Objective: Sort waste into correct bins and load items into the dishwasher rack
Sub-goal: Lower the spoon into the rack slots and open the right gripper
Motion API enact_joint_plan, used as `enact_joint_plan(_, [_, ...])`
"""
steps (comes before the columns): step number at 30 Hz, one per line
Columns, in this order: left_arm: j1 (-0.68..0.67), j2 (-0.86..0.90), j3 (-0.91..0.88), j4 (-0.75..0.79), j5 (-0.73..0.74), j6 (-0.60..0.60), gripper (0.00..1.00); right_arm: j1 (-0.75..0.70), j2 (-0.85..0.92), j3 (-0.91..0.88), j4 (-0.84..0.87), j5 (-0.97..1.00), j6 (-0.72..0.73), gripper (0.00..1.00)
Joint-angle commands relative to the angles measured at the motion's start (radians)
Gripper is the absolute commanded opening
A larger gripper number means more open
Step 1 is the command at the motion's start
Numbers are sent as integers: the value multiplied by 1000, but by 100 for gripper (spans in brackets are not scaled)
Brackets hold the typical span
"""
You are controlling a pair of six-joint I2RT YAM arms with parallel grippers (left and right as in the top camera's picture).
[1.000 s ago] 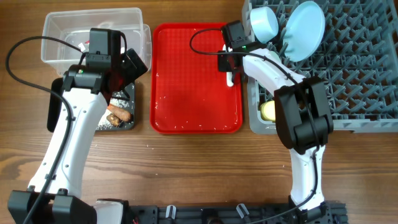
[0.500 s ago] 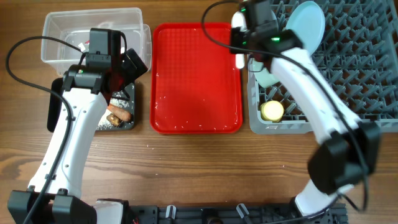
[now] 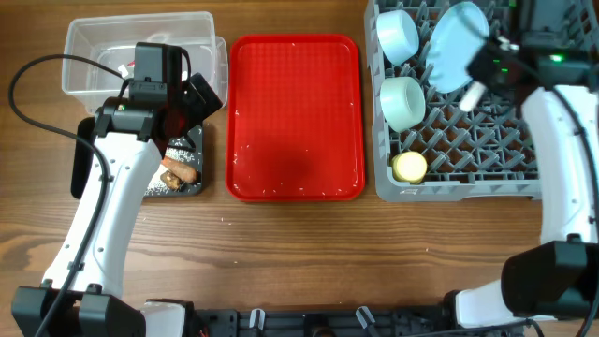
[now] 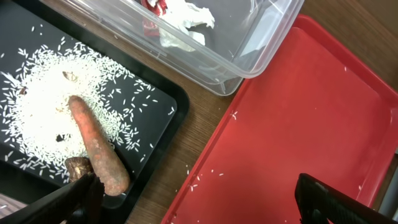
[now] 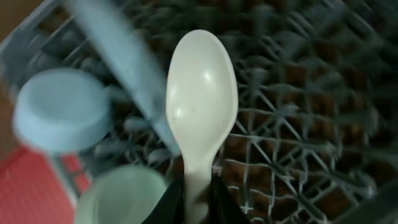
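Above the dishwasher rack [image 3: 459, 190], the white spoon [image 5: 202, 106] is gripped by its handle in the right gripper [image 5: 198, 190], whose jaws are pressed tight against it. In the rack, the light-blue plate [image 3: 459, 45] is stood on edge among the pegs. One pale bowl [image 3: 397, 36] sits beside it, a second bowl [image 3: 403, 101] lies further along, and the yellow cup [image 3: 409, 167] is at the front corner. The left gripper [image 4: 196, 199] is spread fully wide with nothing held, above the border between the black tray [image 4: 93, 56] and the red serving tray [image 3: 295, 122]. On the black tray, the carrot stick [image 4: 96, 146] is laid across the rice crumbs [image 4: 37, 118], and the dark lump [image 4: 78, 167] touches it. The tissue [image 4: 183, 22] and red wrapper [image 4: 155, 6] are contained in the clear tub [image 3: 94, 47].
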Motion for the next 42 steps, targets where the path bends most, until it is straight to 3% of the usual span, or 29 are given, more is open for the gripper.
enact_joint_plan(1, [1, -10, 5, 0, 5, 19, 100, -67, 0, -75, -13, 12, 411, 4])
enact_joint_plan(6, [1, -10, 5, 0, 4, 19, 100, -65, 4, -202, 14, -12, 774, 4])
enact_joint_plan(9, [1, -10, 5, 0, 5, 19, 100, -55, 12, -281, 91, -67, 848, 7])
enact_joint_plan(13, [1, -10, 5, 0, 4, 19, 100, -48, 26, -361, 231, -96, 809, 13])
enact_joint_plan(17, [1, -10, 5, 0, 5, 19, 100, -48, 45, -367, 241, -89, 800, 13])
enact_joint_plan(22, [1, -10, 5, 0, 5, 19, 100, -43, 47, -367, 337, -89, 631, 13])
enact_joint_plan(26, [1, -10, 5, 0, 4, 19, 100, -39, 47, -367, 360, -89, 592, 23])
enact_joint_plan(38, [1, -10, 5, 0, 5, 19, 100, -37, 51, -367, 364, -96, 542, 26])
enact_joint_plan(42, [1, -10, 5, 0, 5, 19, 100, -37, 28, -351, 326, -126, 413, 47])
